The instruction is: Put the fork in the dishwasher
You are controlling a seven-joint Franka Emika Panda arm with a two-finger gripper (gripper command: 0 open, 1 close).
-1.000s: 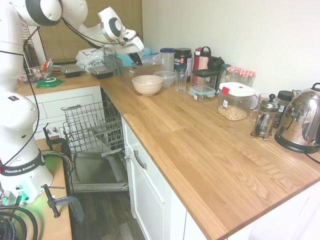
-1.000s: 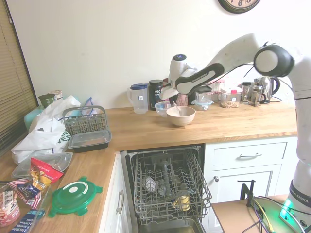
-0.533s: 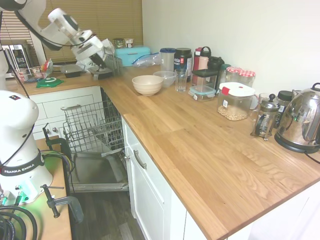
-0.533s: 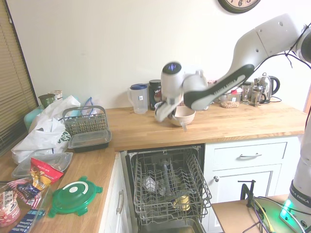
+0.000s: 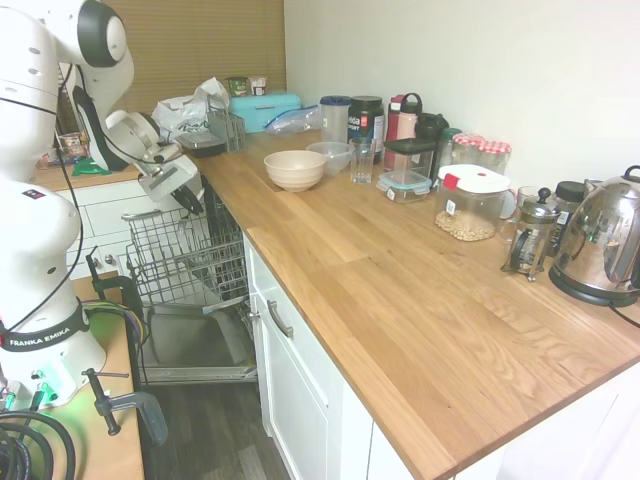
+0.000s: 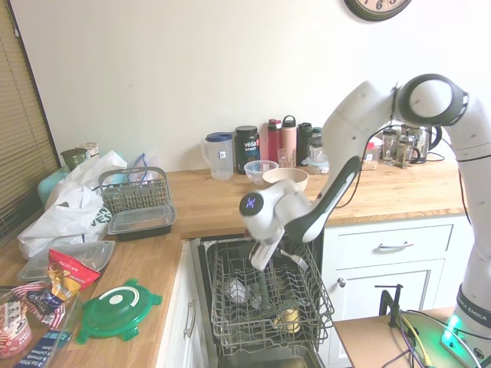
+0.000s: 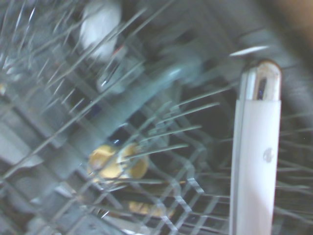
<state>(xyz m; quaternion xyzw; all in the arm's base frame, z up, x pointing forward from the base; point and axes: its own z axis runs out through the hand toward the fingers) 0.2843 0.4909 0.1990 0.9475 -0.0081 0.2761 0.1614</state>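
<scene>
The dishwasher stands open below the counter, its grey wire rack (image 6: 307,303) (image 5: 170,255) pulled out over the dropped door (image 5: 195,345). My gripper (image 6: 262,259) (image 5: 186,198) hangs just above the rack's back part, shut on the fork. The fork (image 6: 298,259) shows as a thin silvery sliver slanting out from the fingers. In the wrist view my gripper's white body rises close and bright over the blurred rack wires (image 7: 161,132).
A yellow item (image 6: 288,316) (image 7: 117,161) and a white item (image 6: 236,290) sit in the rack. The beige bowl (image 5: 295,168) (image 6: 285,176) stands on the counter, with jars and bottles behind. White drawers (image 6: 391,249) flank the dishwasher.
The arm has swung from the bowl on the counter, across the counter edge, and down over the open rack, carrying the fork with it.
</scene>
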